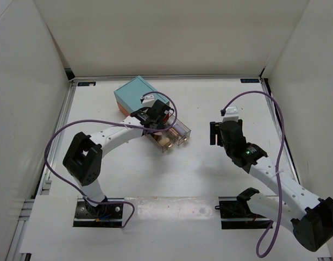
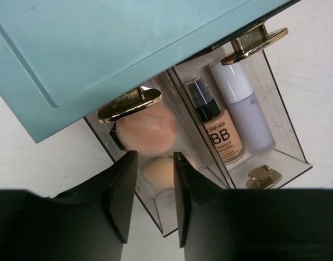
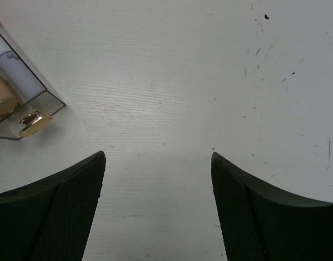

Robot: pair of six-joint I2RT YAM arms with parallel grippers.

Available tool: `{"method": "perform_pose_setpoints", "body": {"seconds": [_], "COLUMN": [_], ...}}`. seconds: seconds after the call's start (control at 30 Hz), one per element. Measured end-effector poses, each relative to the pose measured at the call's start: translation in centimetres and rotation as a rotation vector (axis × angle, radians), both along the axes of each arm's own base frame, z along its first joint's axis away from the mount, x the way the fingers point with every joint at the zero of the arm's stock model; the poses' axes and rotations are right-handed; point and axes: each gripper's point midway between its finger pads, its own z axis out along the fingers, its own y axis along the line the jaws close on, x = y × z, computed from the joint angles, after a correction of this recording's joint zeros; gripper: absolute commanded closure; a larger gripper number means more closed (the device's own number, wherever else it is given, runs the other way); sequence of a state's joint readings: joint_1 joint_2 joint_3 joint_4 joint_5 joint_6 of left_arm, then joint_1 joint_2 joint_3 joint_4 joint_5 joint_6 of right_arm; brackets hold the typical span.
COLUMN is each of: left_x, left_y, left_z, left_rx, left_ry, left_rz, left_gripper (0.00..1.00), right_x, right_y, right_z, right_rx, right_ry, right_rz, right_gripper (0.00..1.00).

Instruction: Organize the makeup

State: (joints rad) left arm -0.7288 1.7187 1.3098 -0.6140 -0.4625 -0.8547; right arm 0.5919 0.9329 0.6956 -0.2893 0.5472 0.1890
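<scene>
**Left jaws a slit apart, right jaws wide**

The left arm [image 1: 114, 135] rises from its base at the near edge, folds at a dark elbow [image 1: 82, 159] and reaches forward and to the right. The left gripper [image 1: 155, 117] sits at its far end, pointed downward. In the left wrist view its two black fingers [image 2: 120, 187] stand nearly parallel with a narrow gap between the tips.

The right arm [image 1: 280, 182] bends low at the near right corner and runs forward and to the left. The right gripper [image 1: 218, 134] is at its end, well apart from the left one. Its mesh-faced pads [image 3: 74, 212] are spread wide.
</scene>
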Motion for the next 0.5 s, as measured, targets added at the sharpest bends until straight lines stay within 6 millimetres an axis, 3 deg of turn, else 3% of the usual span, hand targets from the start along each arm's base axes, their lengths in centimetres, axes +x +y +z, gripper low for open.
{"method": "perform_pose_setpoints", "body": {"seconds": [0.07,0.13,0.17,0.2,0.23,0.33,0.5], "left_x": [0.0,-0.1,-0.2,-0.3,-0.4,-0.5,-0.1], "left_y": [0.1,0.2,0.2,0.3,0.4,0.7,2.8], "left_z": [0.0,-0.1,-0.1,0.1,0.3,2.0,7.3], "left_rx": [0.004,0.012,0.016,0.019,0.023,0.007,-0.065], "left_ry": [0.001,0.005,0.007,0.007,0.005,-0.024,-0.127], "left_rz": [-0.001,-0.005,-0.008,-0.012,-0.019,-0.023,0.011], "left_gripper": [0.52,0.43,0.36,0.14,0.04,0.02,0.02], "right_x": [0.0,-0.1,-0.1,0.0,-0.1,0.0,0.3], "right_y": [-0.2,-0.3,-0.3,-0.3,-0.2,0.2,1.0], "right_z": [-0.1,-0.2,-0.2,-0.1,-0.2,-0.4,-1.5], "right_rx": [-0.003,-0.007,-0.006,-0.005,-0.003,0.007,0.013], "right_ry": [0.000,0.001,0.001,0.000,0.002,0.011,0.042], "right_rz": [-0.005,-0.008,-0.009,-0.008,-0.006,0.008,0.025], "right_gripper": [0.19,0.19,0.19,0.19,0.19,0.18,0.19]}}
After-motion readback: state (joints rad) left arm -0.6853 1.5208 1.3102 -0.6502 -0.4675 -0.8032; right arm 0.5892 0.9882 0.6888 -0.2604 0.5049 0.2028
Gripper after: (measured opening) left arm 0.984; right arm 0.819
